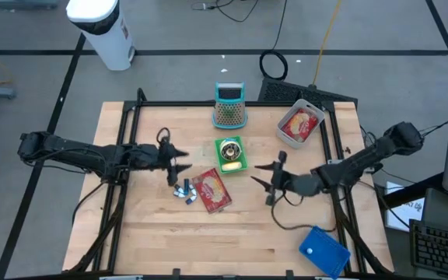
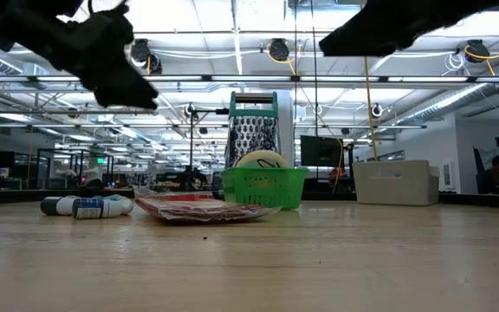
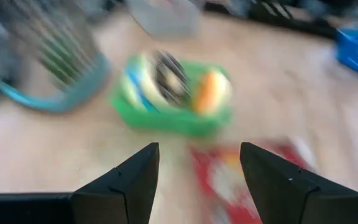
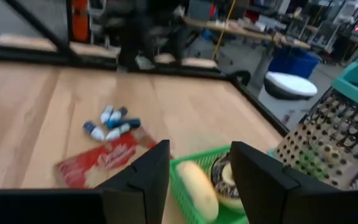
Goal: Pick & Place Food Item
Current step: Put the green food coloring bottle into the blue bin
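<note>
A small green basket stands mid-table on its base and holds food pieces: a pale yellow oblong one and a dark striped round one. A red snack packet lies flat just nearer than the basket. My left gripper hovers open above the table left of the basket, pointing toward it, fingers empty. My right gripper hovers open to the basket's right, nearly level, facing the basket; nothing sits between its fingers.
A teal box grater stands behind the basket. At the far right a grey bin holds another red packet. Small blue-and-white tubes lie beside the flat packet. A blue object sits at the near right corner.
</note>
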### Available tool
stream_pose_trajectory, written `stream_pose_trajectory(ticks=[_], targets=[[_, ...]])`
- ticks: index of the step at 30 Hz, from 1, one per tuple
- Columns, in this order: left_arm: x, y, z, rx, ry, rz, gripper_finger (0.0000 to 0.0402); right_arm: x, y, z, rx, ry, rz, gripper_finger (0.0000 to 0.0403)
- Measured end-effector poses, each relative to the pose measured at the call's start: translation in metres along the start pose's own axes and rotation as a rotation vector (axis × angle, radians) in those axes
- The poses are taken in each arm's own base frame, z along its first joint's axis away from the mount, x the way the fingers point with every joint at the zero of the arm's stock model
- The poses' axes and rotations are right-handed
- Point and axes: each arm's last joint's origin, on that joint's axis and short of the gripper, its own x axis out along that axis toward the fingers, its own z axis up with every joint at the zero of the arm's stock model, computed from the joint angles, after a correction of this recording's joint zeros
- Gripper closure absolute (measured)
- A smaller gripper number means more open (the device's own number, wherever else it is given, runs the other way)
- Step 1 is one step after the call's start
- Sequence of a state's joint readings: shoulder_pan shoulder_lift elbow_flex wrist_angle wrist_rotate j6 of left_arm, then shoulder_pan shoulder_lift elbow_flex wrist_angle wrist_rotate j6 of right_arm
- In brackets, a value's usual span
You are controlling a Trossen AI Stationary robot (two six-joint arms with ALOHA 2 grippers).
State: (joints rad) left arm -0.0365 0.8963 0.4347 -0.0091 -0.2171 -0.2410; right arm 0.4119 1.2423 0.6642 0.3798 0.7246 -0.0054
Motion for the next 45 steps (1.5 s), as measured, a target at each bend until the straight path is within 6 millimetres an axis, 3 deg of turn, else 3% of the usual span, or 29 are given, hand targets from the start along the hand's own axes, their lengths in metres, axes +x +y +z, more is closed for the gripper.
stream_pose_trajectory(ticks=[5, 11, 21, 31, 45], targets=[[-0.004, -0.010, -0.019, -0.041, 0.242, -0.237, 0.0174, 0.007, -0.018, -0.019, 0.050, -0.077, 0.018, 0.0247], [-0.013, -0.023, -0.039, -0.018, 0.429, -0.272, 0.0174, 0.010, -0.031, -0.036, 0.078, -0.101, 0.034, 0.0247], [-0.003, -0.041, -0.061, 0.162, 0.527, -0.229, 0.0174, 0.013, -0.039, -0.042, 0.077, -0.086, 0.000, 0.0248], [0.018, -0.043, -0.087, 0.246, 0.683, -0.140, 0.0174, 0.014, -0.040, -0.043, 0.076, -0.081, -0.006, 0.0248], [0.029, -0.047, -0.090, 0.254, 0.649, -0.121, 0.0174, 0.014, -0.040, -0.043, 0.074, -0.078, -0.005, 0.0248]])
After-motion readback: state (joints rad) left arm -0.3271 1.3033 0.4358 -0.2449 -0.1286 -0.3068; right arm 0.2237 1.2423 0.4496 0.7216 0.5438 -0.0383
